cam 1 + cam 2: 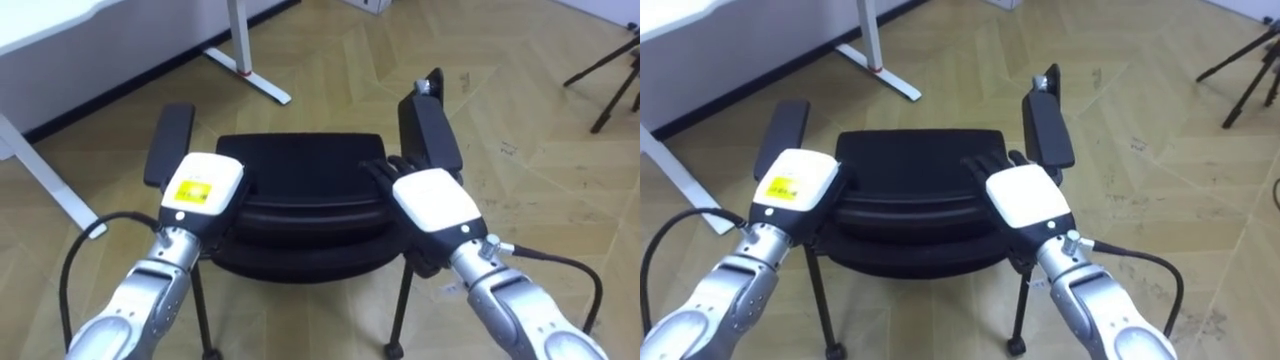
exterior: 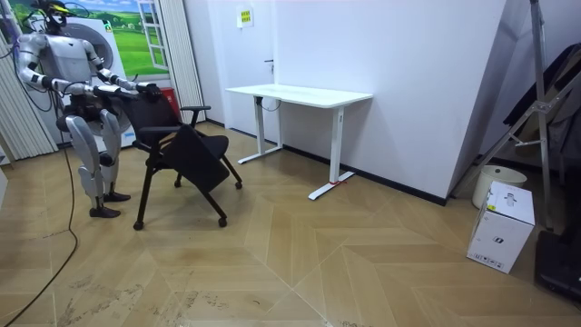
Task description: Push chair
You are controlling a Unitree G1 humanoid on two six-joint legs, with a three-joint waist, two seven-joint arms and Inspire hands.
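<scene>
Chair [image 1: 300, 150] is right at both hands, backrest [image 1: 305, 205] running left-right: right hand [image 1: 430, 200] flat on it, left hand [image 1: 205, 185] grip unreadable.

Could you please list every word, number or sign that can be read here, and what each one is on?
Nothing can be read.
On the left hand, a yellow sticker: blurred.
On the wall, a yellow sign: too small.
On the white box, a dark mark: too small.
</scene>
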